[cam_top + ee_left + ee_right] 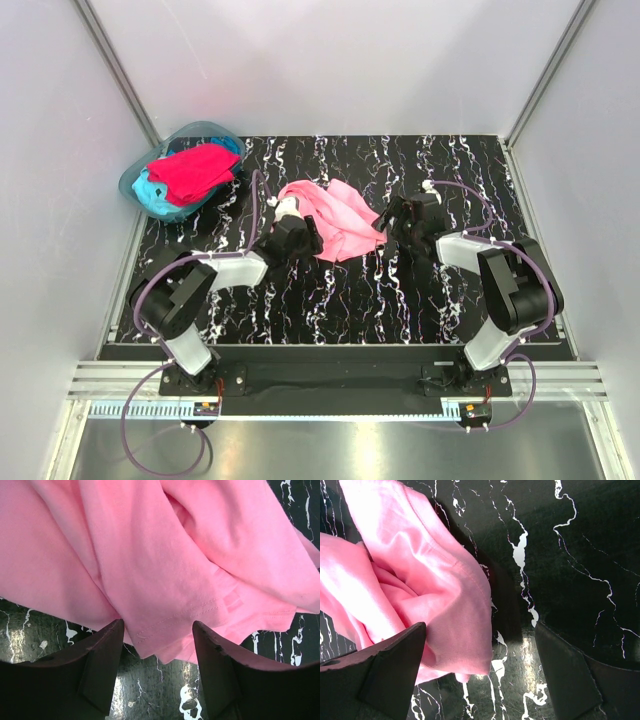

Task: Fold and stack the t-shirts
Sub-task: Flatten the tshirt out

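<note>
Container check: one translucent blue-green tub [131,183] sits far out and to the left of the left gripper [157,630], well apart from it. Two garments are in it. The red tee [192,170] lies bunched on top, and the turquoise tee [152,192] is under it, showing along the tub's near and left sides. I cannot tell whether either one is folded; both look crumpled.

Pink tee [335,215]: out of the tub, lying rumpled on the black marbled table [330,300] between my two grippers.

Left gripper: jaws moderately apart and nothing pinched. In the left wrist view a stitched hem of the pink tee lies just ahead of the fingertips and dips into the gap between them. Bare table shows below it, and the cloth spreads away forward and to both sides.

Right gripper [480,630]: jaws wide and holding nothing. In the right wrist view a rolled lobe of the pink tee sits against the inner side of the left finger [395,665]. The rest of the gap and the right finger [570,675] stand over bare table.
</note>
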Motion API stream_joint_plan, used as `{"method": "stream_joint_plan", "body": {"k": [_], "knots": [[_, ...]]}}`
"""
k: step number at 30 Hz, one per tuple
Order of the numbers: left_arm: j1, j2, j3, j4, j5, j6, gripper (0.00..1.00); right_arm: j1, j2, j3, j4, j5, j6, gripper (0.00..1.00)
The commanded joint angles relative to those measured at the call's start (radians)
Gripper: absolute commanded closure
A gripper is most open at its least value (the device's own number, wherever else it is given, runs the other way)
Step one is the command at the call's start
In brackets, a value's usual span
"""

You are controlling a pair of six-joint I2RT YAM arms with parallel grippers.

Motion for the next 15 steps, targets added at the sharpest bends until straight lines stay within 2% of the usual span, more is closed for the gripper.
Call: {"method": "stream_joint_plan", "body": {"k": [1,15], "knots": [[0.005,-0.045,0.018,0.003,0.001,0.017,0.38,0.01,0.006,0.035,0.039,-0.021,0.008,0.02],[0.005,0.01,0.004,0.049,0.015,-0.004,0.38,0.01,-0.011,0.026,0.031,-0.013,0.005,0.03]]}}
